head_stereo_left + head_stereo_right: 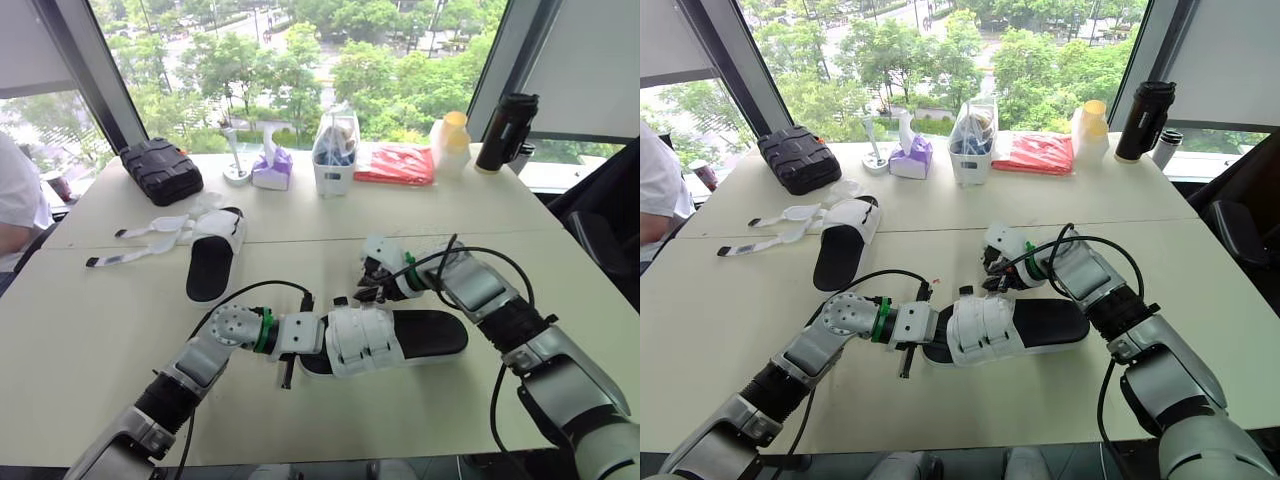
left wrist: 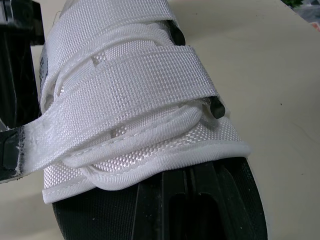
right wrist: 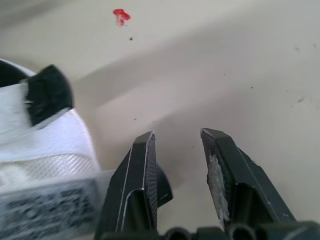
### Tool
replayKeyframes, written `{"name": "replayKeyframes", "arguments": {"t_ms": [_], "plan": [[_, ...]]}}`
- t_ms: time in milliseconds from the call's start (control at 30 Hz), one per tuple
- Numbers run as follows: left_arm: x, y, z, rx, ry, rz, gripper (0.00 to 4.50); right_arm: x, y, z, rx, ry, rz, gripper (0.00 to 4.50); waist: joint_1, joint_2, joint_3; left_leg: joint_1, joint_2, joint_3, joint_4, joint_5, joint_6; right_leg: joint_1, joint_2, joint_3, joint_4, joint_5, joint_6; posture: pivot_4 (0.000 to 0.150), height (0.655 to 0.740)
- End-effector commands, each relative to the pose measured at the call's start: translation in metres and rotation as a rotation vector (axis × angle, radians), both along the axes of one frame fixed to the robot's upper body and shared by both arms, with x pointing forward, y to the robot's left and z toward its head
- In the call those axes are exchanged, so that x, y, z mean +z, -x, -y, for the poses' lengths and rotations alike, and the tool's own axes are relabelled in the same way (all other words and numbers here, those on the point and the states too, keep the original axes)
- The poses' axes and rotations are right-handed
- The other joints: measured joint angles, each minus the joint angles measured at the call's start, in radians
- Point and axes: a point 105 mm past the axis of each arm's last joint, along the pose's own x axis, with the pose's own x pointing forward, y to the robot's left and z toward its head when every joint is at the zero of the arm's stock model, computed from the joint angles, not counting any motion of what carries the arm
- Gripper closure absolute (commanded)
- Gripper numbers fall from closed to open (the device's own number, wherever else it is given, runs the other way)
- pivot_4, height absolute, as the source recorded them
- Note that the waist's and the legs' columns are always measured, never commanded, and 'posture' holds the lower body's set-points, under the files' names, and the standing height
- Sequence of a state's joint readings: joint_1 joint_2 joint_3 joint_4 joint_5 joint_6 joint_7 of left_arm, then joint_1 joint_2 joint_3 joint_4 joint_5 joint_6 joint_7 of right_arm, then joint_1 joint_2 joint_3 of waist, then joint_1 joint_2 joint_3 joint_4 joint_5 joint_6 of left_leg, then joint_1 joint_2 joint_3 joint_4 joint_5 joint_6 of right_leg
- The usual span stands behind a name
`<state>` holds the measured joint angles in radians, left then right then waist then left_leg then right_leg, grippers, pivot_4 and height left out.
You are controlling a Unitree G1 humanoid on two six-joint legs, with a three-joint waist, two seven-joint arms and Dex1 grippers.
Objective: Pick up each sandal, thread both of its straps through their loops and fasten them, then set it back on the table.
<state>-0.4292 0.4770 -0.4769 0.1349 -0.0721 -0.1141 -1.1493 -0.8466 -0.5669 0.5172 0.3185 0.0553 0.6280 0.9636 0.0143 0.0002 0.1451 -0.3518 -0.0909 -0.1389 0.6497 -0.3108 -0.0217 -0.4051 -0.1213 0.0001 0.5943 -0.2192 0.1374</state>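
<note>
While its two white straps lie closed across the upper, the near sandal (image 1: 385,340) rests flat on the table (image 1: 100,330). The left pincer (image 1: 305,345) sits at its strapped end; I cannot tell its grip. The right pincer (image 3: 177,134) is spread just beside it. Farther back lies the second sandal (image 1: 215,250), straps loose.

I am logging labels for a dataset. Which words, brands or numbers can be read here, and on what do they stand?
None can be read.
White label beside the sandal: black print, too blurred.
Red mark on the table: no clear letters.
Packet and bottle: no legible print.
</note>
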Motion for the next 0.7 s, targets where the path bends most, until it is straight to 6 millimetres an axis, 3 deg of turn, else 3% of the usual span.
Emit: {"name": "replayKeyframes", "arguments": {"t_ms": [33, 100, 167, 267, 367, 433, 567, 700], "plan": [[-0.068, 0.026, -0.02, 0.016, -0.229, -0.214, 4.5, 0.028, -0.015, -0.006, 0.014, -0.012, 0.133, 2.98, 0.0, 0.0, 0.0, 0.0, 0.0, 0.0, 0.0, 0.0, 0.0, 0.0, 0.0, 0.0, 0.0, 0.0, 0.0, 0.15, 0.74], [-0.068, 0.025, -0.02, 0.017, -0.228, -0.214, 4.5, 0.037, -0.019, -0.006, 0.01, -0.034, 0.166, 2.98, 0.0, 0.0, 0.0, 0.0, 0.0, 0.0, 0.0, 0.0, 0.0, 0.0, 0.0, 0.0, 0.0, 0.0, 0.0, 0.15, 0.74], [-0.068, 0.025, -0.02, 0.018, -0.227, -0.213, 4.5, 0.059, -0.021, -0.005, 0.019, -0.109, 0.226, 2.98, 0.0, 0.0, 0.0, 0.0, 0.0, 0.0, 0.0, 0.0, 0.0, 0.0, 0.0, 0.0, 0.0, 0.0, 0.0, 0.15, 0.74], [-0.064, 0.022, -0.021, 0.028, -0.215, -0.203, 4.5, 0.088, -0.015, 0.01, 0.041, -0.138, 0.34, 2.98, 0.002, 0.0, 0.0, -0.001, 0.0, 0.0, 0.0, 0.0, 0.0, 0.0, 0.0, 0.0, 0.0, 0.0, 0.0, 0.15, 0.74], [-0.054, 0.014, -0.02, 0.045, -0.182, -0.181, 4.5, 0.087, 0.002, 0.037, 0.101, -0.005, 0.46, 2.98, 0.009, 0.0, 0.0, -0.002, 0.0, -0.001, 0.0, 0.0, 0.0, -0.001, 0.0, 0.0, -0.001, 0.0, 0.0, 0.15, 0.74], [-0.051, 0.012, -0.019, 0.05, -0.169, -0.175, 4.5, 0.084, 0.01, 0.043, 0.142, 0.037, 0.496, 2.98, 0.006, -0.001, 0.0, -0.002, -0.001, 0.0, 0.0, 0.0, 0.001, -0.001, 0.0, -0.001, -0.002, 0.0, 0.001, 0.15, 0.74], [-0.024, 0.002, -0.021, 0.089, -0.082, -0.157, 4.5, 0.075, 0.04, 0.059, 0.245, 0.077, 0.539, 2.98, -0.003, 0.002, 0.004, -0.002, 0.0, 0.001, 0.0, 0.0, 0.001, -0.001, 0.0, 0.0, -0.001, -0.002, 0.003, 0.15, 0.74], [-0.003, 0.004, -0.026, 0.091, -0.021, -0.167, 4.5, 0.08, 0.045, 0.065, 0.291, 0.123, 0.649, 2.98, -0.022, 0.003, 0.01, -0.003, 0.001, 0.002, 0.0, 0.0, 0.0, -0.004, 0.001, 0.002, 0.001, -0.002, 0.003, 0.15, 0.74]]}}
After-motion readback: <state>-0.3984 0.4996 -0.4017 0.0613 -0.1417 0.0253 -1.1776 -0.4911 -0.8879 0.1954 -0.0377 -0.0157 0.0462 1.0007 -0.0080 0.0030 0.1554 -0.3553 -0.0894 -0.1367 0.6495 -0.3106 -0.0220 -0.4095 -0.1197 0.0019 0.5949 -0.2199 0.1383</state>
